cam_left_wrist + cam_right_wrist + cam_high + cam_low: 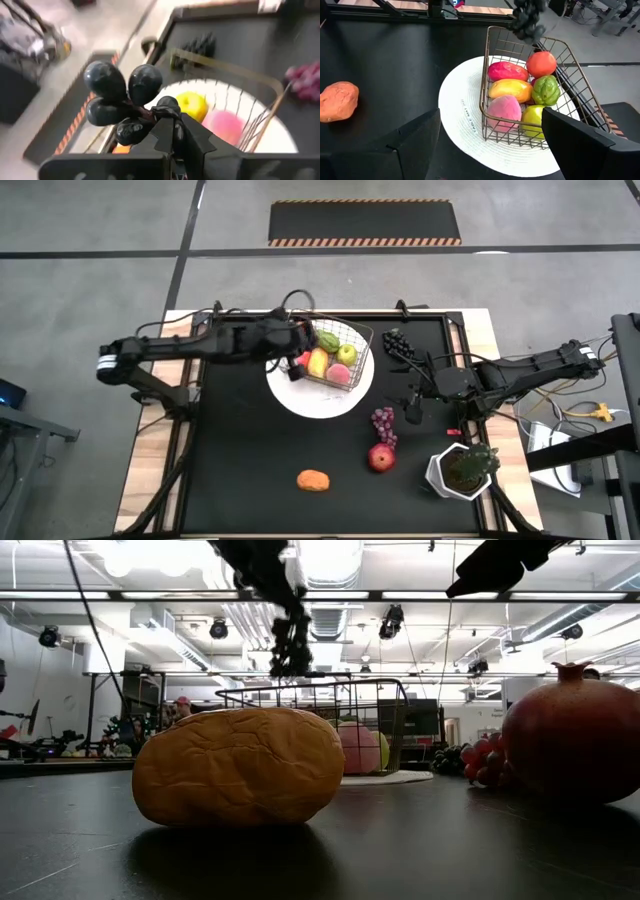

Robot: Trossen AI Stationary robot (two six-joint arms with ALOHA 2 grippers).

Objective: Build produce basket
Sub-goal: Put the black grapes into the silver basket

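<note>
From above, the small dark wire-grid basket (338, 358) sits on a round white plate (318, 402), already partly filled, while a purple grape bunch (384, 423), red pomegranate (380, 457), orange lumpy fruit (314, 479) and dark grape cluster (398, 343) remain outside; the left wrist view shows the left gripper (170, 131) clamped on another dark grape bunch (120, 100) above the basket; the right gripper (413, 406) waits spread wide, empty

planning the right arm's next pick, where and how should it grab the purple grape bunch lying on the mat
Judging by its pose, take the purple grape bunch across its narrow width from straight above: it lies flat and elongated on the mat, with open space either side. The open right gripper is beside it.
</note>
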